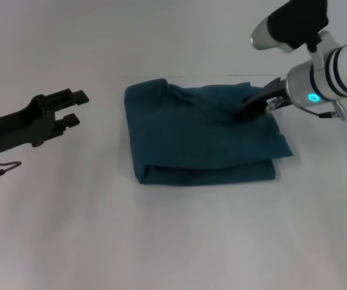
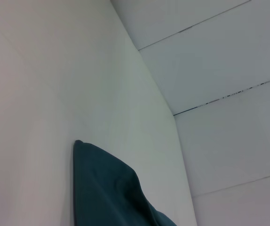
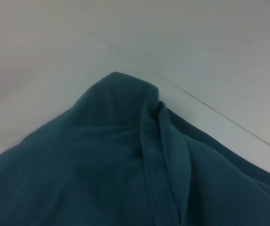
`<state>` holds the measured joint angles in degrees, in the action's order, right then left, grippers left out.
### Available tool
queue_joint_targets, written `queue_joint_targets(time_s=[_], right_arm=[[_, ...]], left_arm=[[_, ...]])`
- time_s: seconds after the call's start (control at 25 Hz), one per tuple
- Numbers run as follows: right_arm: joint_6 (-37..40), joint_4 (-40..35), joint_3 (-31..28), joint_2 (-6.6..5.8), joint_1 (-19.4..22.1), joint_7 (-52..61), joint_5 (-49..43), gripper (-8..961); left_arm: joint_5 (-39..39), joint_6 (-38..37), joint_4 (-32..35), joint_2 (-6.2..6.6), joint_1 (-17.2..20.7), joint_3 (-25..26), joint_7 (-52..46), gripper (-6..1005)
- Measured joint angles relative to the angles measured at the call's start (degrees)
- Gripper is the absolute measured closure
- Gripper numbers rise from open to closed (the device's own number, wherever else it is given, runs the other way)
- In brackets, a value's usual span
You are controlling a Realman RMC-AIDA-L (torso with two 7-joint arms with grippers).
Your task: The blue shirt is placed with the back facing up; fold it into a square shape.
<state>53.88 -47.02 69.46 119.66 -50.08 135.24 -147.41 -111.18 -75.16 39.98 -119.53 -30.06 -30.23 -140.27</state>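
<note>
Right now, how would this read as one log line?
blue shirt: folded, roughly square, on table | right gripper: on shirt's far right | left gripper: open, clear of shirt

- White table [image 1: 71, 229]: plain, matte surface, fills the head view.
- Blue shirt [image 1: 201, 139]: lies directly on the table near its middle, folded into a rough rectangle; layered edges show along the near side, rumpled folds toward the far right corner.

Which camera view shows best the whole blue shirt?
The head view: the whole folded blue shirt lies on the table, right claw on it. The left wrist view shows one corner, the right wrist view only close folds.
</note>
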Motion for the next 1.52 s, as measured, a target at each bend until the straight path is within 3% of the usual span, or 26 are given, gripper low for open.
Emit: queue_joint_targets(time_s=[0.8,0.92,1.36,1.52], right_arm=[[-5.0,1.8,7.6,0.44,-0.3,-3.2,0.2,517],[-6.2,1.6,8.6,0.55,-0.1,-2.8,0.3,751],[-7.1,1.1,8.5,0.28,-0.2,-1.7,0.0,923],[-9.4,-1.1,8.0,0.19,0.2,-0.1,-0.7,923]], left_arm=[[0.4,0.2,-0.2,-0.01,-0.2,0.0,0.0,320],[0.5,0.2,-0.2,0.00,-0.2,0.0,0.0,320],[0.5,0.3,-0.2,0.00,-0.2,0.0,0.0,319],[0.5,0.4,-0.2,0.00,-0.3,0.0,0.0,319]])
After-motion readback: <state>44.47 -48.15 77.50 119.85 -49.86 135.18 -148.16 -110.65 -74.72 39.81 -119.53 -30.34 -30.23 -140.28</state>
